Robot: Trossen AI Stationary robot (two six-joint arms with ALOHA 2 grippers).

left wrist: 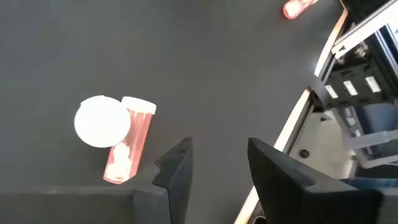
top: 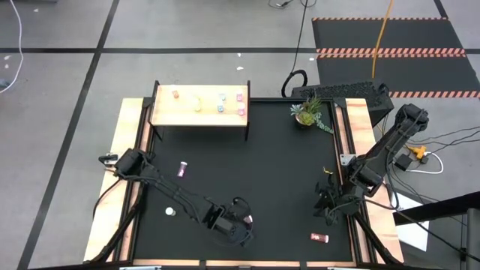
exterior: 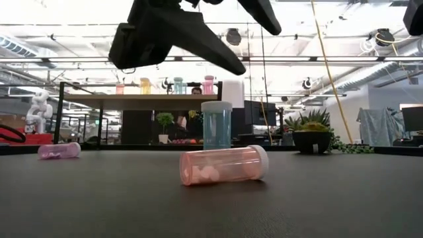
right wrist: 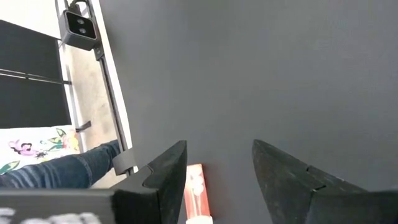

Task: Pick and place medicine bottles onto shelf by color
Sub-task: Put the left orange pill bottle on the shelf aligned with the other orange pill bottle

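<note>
Near edge of the black tabletop point(top: 270, 172): the left end effector point(top: 238, 231) hovers with its fingers apart and empty above a pale red bottle point(exterior: 223, 164) lying on its side, with an upright blue-teal bottle point(exterior: 216, 124) just behind it. The right end effector point(top: 330, 211), fingers also apart and empty, hangs close to the right rail, near another toppled red bottle point(top: 320, 238). Mid-table, a pink bottle point(top: 181, 169) lies on its side. Far edge: the shelf point(top: 199, 114) carries several upright bottles beside a potted plant point(top: 308, 112).
</note>
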